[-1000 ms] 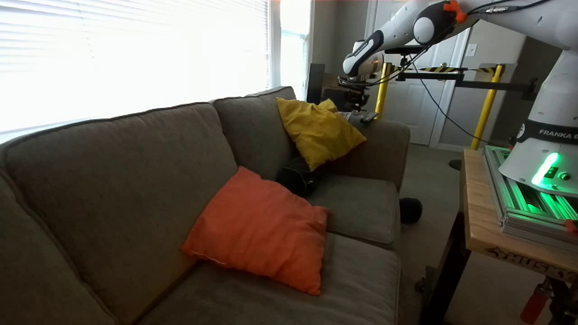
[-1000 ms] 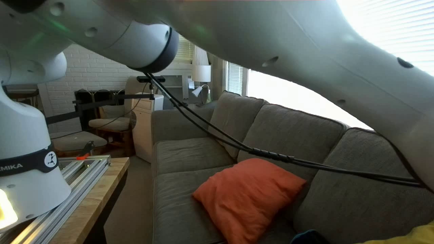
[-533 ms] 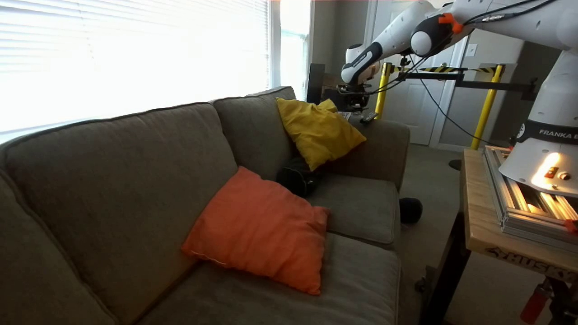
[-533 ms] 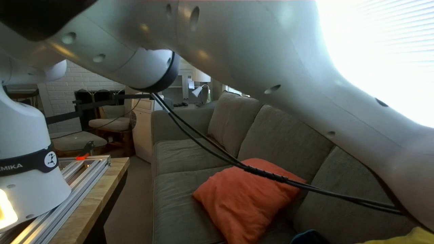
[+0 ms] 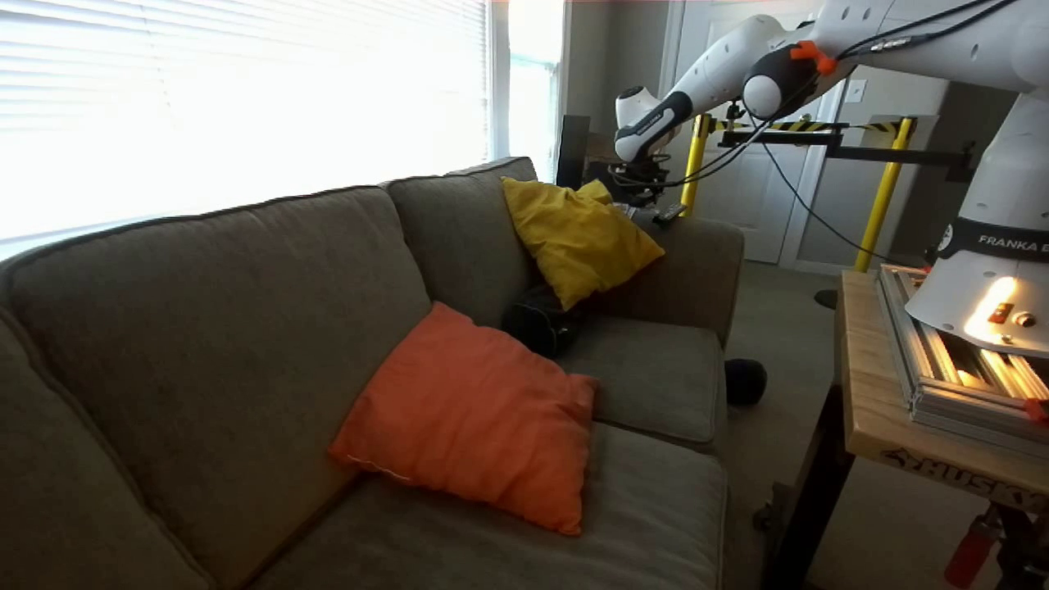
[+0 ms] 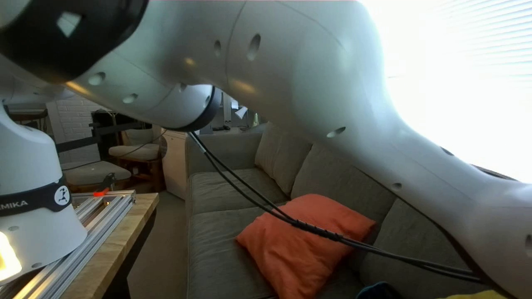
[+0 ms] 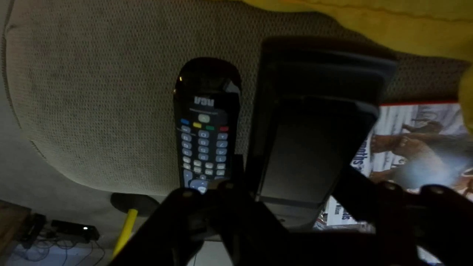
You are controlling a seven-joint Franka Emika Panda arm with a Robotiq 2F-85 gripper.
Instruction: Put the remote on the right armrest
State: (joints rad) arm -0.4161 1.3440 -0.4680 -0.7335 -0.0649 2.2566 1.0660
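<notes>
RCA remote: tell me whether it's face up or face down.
Face up: the RCA remote shows its buttons in the wrist view.

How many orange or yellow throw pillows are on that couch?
2: the orange throw pillow lies on the seat, and the yellow throw pillow sits by the right armrest. Another could be hidden behind them.

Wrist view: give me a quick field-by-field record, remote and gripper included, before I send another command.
Remote: RCA, button side up, lying on the right armrest; lower end hidden
Dark oblong object: right of the remote; what it is, unclear
Gripper: fingers on both sides of that object; they grip it
Printed cover: farther right, partly hidden
Yellow cushion: along the top edge, toward the right
</notes>
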